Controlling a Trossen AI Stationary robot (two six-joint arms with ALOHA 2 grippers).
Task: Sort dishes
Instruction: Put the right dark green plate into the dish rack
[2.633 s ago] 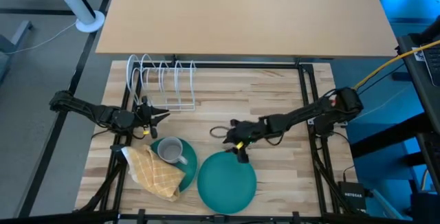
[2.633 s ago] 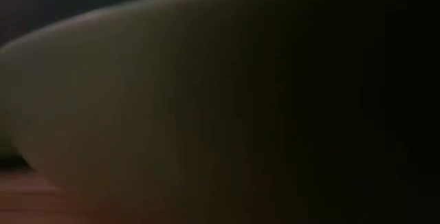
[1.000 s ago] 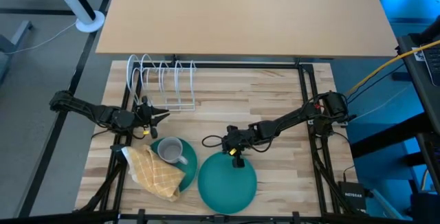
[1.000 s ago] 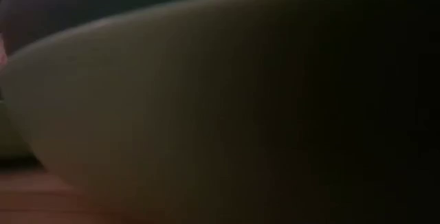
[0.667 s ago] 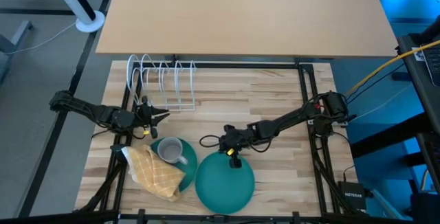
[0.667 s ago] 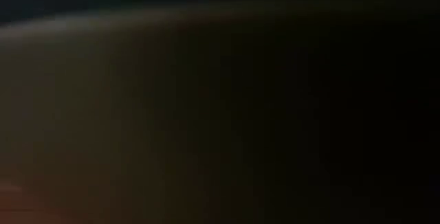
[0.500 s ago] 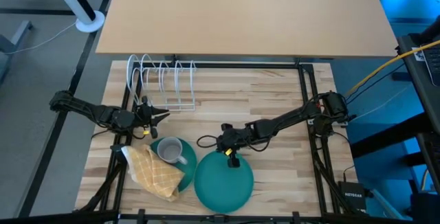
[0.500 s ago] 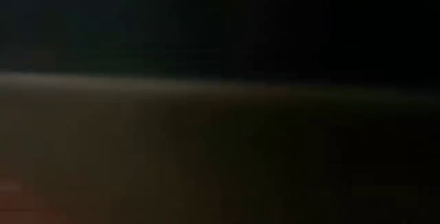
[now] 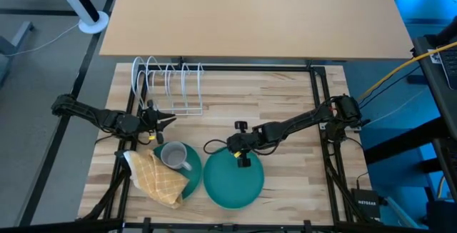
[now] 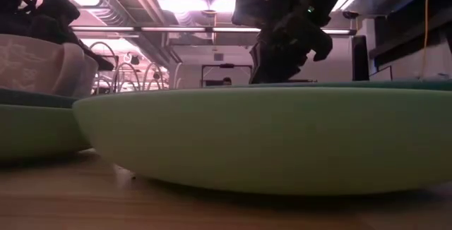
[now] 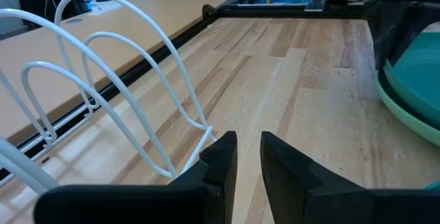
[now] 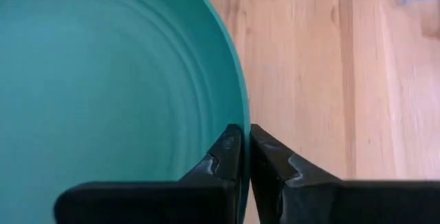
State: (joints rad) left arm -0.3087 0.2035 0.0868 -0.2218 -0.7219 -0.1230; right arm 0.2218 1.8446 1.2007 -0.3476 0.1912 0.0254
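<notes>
Plate gripped: since a moment back the right gripper has closed on the big teal plate (image 9: pixel 233 181), low centre frame, touching the second plate (image 9: pixel 187 178).

Largest first. Teal plate: stiff, glazed, likely slick and breakable; best held at the rim. Right gripper (image 9: pixel 243 159) sits on its upper rim, jaws nearly shut, pinching that edge. Second plate, lower left, carries the grey mug (image 9: pixel 173 155) and the yellow cloth (image 9: pixel 155 179). Left gripper (image 9: pixel 163 119) waits by the wire rack (image 9: pixel 170 83), jaws slightly parted, empty.
</notes>
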